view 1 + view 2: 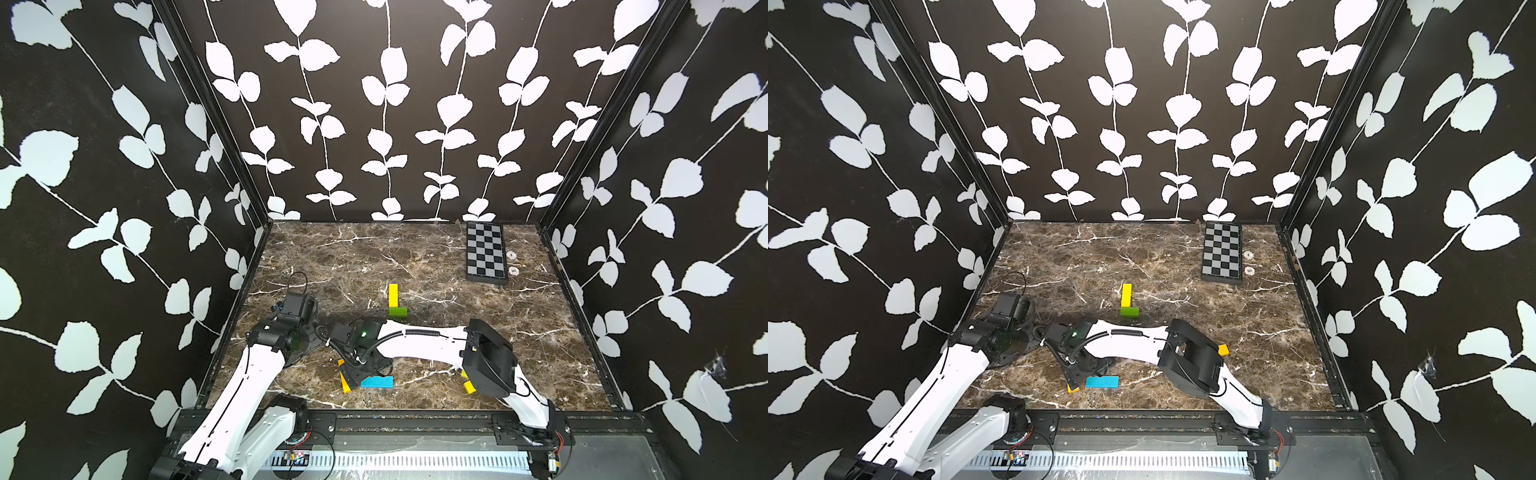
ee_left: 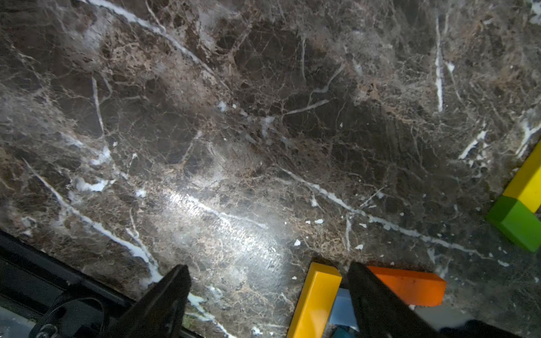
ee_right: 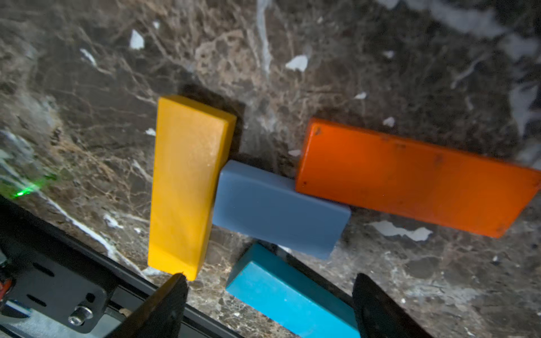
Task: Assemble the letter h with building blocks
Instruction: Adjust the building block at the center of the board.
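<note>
In both top views a long yellow block stands end-on to a green block at mid-table, the two forming an L. Near the front edge lie a yellow block, a grey-blue block, an orange block and a bright blue block. My right gripper hangs open over the bright blue block, with a gap on the left side only. My left gripper is open beside the same cluster. The yellow block's end lies loose next to one of its fingers.
A black-and-grey chequered board lies at the back right with two small white discs beside it. Another yellow block sits by my right arm's elbow. The black front rail runs close to the block cluster.
</note>
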